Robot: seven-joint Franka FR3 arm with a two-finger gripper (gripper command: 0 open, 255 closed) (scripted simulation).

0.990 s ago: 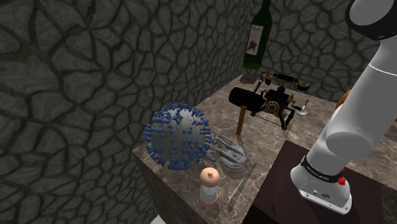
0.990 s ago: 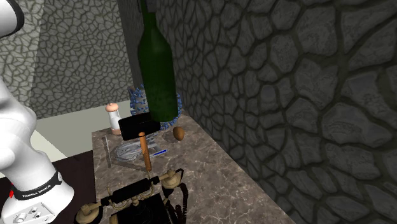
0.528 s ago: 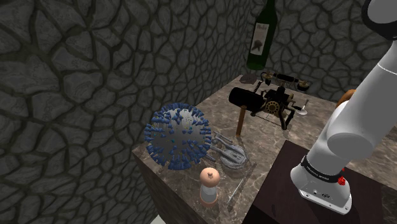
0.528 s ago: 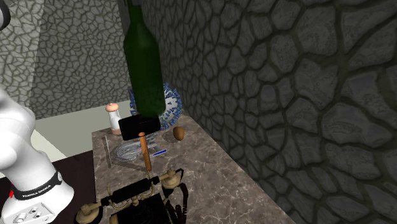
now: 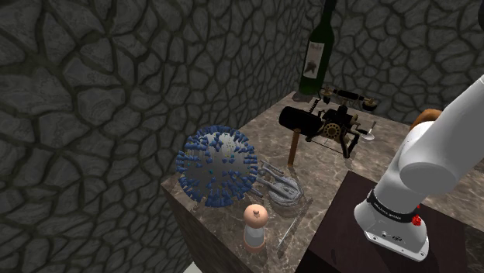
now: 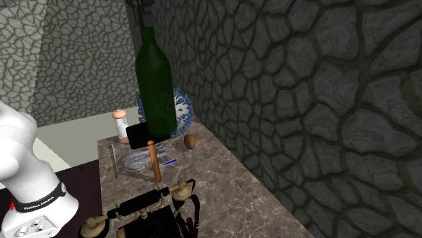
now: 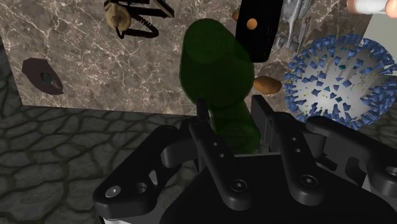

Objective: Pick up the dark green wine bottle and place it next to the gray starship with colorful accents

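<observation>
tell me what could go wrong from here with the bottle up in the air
1. The gripper clasps the dark green wine bottle only at its neck, so the heavy body could swing or slip.
2. The mallet lies between it and the starship; carried low, it may clip the mallet.
3. The spiky blue ball crowds the starship, leaving little room to set down.

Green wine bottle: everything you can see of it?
Dark green wine bottle, glassy-looking, with a pale label bearing a dark figure on its body. It is upright, clasped at the neck between the fingers of the black gripper. It appears to hang clear of the marble tabletop, near the black mallet.
</observation>
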